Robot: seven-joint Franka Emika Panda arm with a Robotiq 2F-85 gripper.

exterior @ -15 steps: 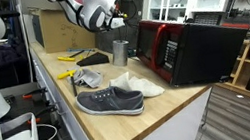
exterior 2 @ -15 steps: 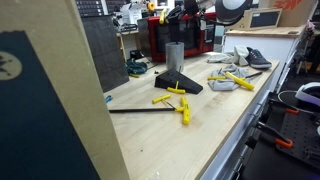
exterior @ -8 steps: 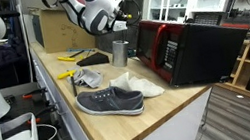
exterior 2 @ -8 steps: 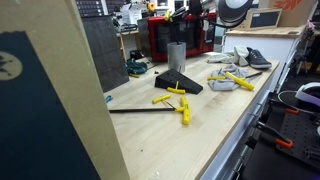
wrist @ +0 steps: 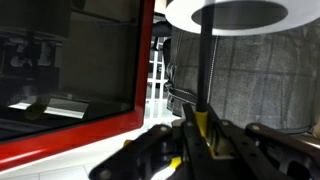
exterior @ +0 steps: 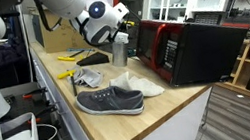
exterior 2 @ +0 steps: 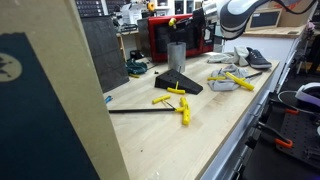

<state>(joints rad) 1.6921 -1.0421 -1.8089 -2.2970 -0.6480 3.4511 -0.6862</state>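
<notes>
The tool (exterior: 113,31) is clenched on a yellow-handled driver with a thin black shaft (wrist: 206,70). In the wrist view its fingers (wrist: 188,140) pinch the yellow grip, and the shaft runs straight away from them toward a pale round rim. In both exterior views the tool hangs directly over the grey metal cylindrical cup (exterior: 119,53), which stands on the wooden surface (exterior: 164,124).

The step in hand looks like feeding the driver into the cup, though I cannot tell whether its tip is already past the rim. The next move calls for a straight, centred descent with the shaft kept upright, and for letting go only once the cup's wall surrounds it — a sideways nudge could tip the cup.

Room is tight low down. The red-fronted black microwave oven (exterior: 188,50) stands near the cup, and a black wedge-shaped block (exterior 2: 182,83) lies just beside its foot. Straight up is free. The grey lace-up shoe (exterior: 110,101) lies well apart from the cup, toward the surface's front edge.
</notes>
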